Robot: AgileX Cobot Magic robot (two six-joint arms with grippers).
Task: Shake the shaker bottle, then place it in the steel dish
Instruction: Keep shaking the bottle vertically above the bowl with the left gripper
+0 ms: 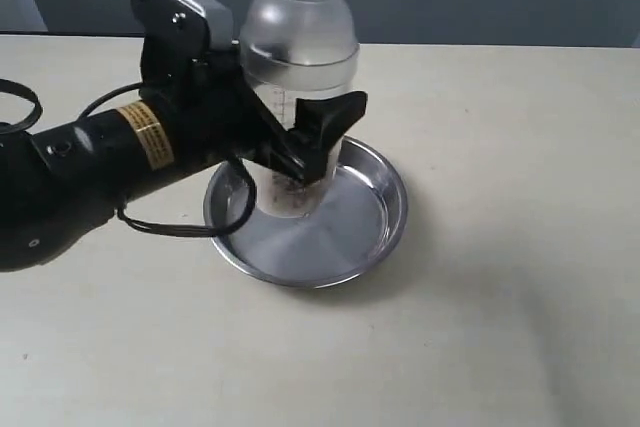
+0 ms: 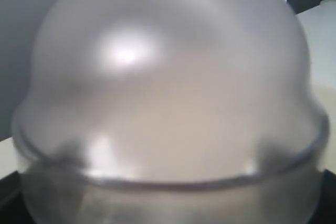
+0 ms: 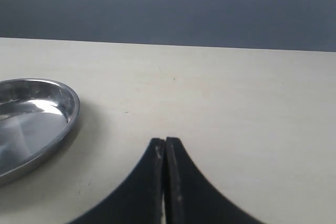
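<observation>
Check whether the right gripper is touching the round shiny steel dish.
Apart. The right wrist view shows a stretch of bare tabletop between the shut right gripper and the rim of the round shiny steel dish.

Left tool (image 1: 328, 142) clamps the shaker bottle (image 1: 300, 42); right tool (image 3: 165, 148) hangs low, jaws pressed together.

The shaker bottle (image 1: 300, 37): cut off, covered and blurred

The exterior view's top edge clips its cap. The left gripper (image 1: 330, 137), clamped around it, covers its lower body, so whether the base touches the steel dish (image 1: 388, 209) beneath cannot be told. Its printed marks are too small to read, and the left wrist view shows only a blurred dome.
</observation>
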